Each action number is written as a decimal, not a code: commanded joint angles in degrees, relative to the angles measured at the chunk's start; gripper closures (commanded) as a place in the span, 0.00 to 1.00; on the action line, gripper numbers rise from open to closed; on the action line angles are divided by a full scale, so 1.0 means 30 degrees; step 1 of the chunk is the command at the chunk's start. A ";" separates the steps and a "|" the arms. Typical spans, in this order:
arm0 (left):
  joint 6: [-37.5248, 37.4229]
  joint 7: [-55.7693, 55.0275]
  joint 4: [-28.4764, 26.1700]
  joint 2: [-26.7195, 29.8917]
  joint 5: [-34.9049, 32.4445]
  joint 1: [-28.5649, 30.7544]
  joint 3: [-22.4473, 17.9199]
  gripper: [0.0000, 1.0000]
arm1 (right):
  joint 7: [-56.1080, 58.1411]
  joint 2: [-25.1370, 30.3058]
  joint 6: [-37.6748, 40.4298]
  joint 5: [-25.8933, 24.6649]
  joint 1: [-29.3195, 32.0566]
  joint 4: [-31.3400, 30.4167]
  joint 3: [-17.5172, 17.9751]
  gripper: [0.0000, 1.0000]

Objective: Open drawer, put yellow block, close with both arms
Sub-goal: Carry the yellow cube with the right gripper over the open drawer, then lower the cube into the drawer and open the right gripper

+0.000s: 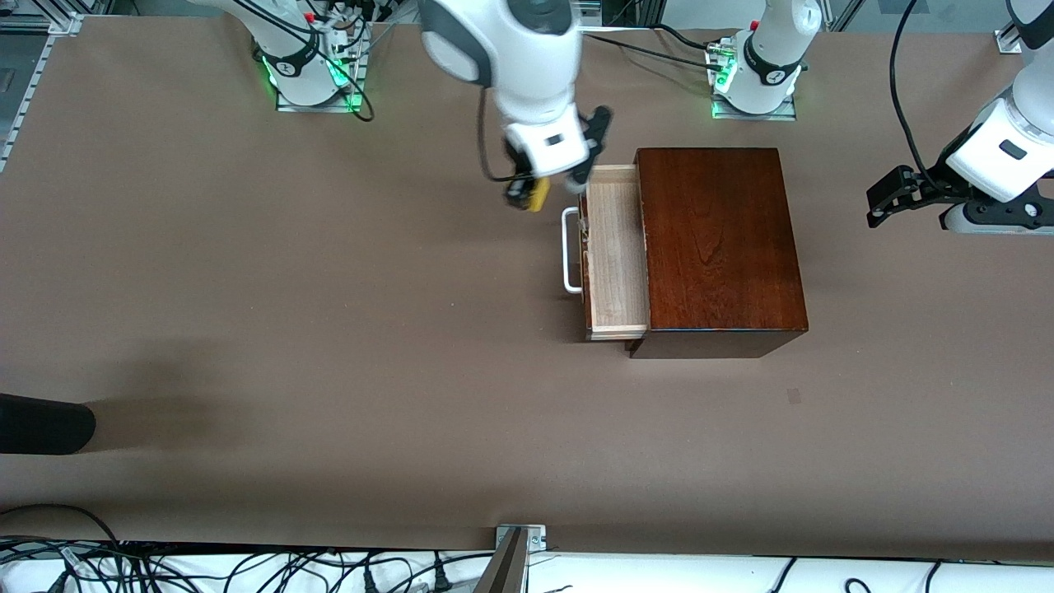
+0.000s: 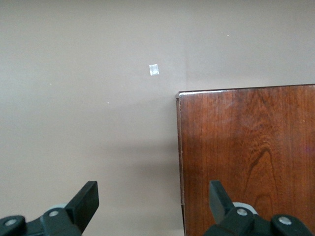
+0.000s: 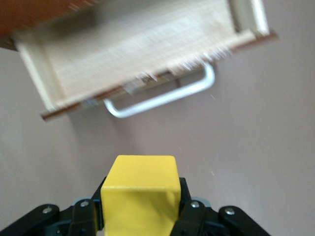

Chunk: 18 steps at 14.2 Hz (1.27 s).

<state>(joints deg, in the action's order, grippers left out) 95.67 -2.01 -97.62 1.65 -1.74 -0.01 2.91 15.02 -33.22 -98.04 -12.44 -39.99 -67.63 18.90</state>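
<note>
The right gripper point(image 1: 527, 191) is clamped on the block point(image 1: 538, 194), carrying it in the air over bare table just beside the drawer's point(image 1: 616, 247) handle point(image 1: 570, 250), toward the right arm's end of the table. In the right wrist view the block point(image 3: 141, 194) sits squarely between the fingers point(image 3: 189, 216), with the drawer point(image 3: 142, 54) and handle point(image 3: 162, 96) ahead of it.

The drawer is pulled partly out of the box point(image 1: 720, 247), and its pale inside looks bare. The left gripper point(image 1: 893, 198), fingers apart, waits in the air off the box's end toward the left arm's end of the table; its wrist view shows the box top point(image 2: 248, 157) below.

Risks, as I judge them: the block is not yet over the drawer, so letting go now would drop it on the table by the handle. The opening is narrow; a drop near the drawer front or the box edge could leave the block perched on a rim, or jamming the drawer when it is pushed shut. Coming in low could knock the handle and slide the drawer or box

Count: one block, one drawer, one box, one handle, two grippers
</note>
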 commanded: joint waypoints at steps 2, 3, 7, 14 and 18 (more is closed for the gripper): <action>0.0043 0.0084 -0.0157 0.0241 0.0552 0.0062 -0.0004 0.00 | 0.0910 -0.2634 0.0019 -0.1004 -0.1987 0.3408 -0.0148 1.00; -0.0044 0.0084 -0.0011 0.0212 0.0552 0.0062 -0.0033 0.00 | 0.0941 -0.2811 -0.0217 -0.1211 -0.2427 0.3499 -0.0147 1.00; -0.0045 0.0055 0.0078 0.0212 0.0552 0.0062 0.0025 0.00 | 0.2312 -0.3457 -0.1008 -0.2441 -0.3690 0.3588 -0.0177 1.00; -0.0045 0.0055 0.0137 0.0212 0.0552 0.0062 0.0084 0.00 | 0.5276 -0.4980 -0.3235 -0.2503 -0.3691 0.3588 -0.0468 1.00; -0.0191 0.0055 0.0166 0.0212 0.0552 0.0033 0.0084 0.00 | 0.5278 -0.5508 -0.3617 -0.2503 -0.3691 0.3588 -0.0499 0.99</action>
<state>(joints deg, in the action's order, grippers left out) 95.67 -2.02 -97.55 1.76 -1.37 -0.02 3.03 29.89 -48.34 -109.04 -19.01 -50.72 -59.31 17.22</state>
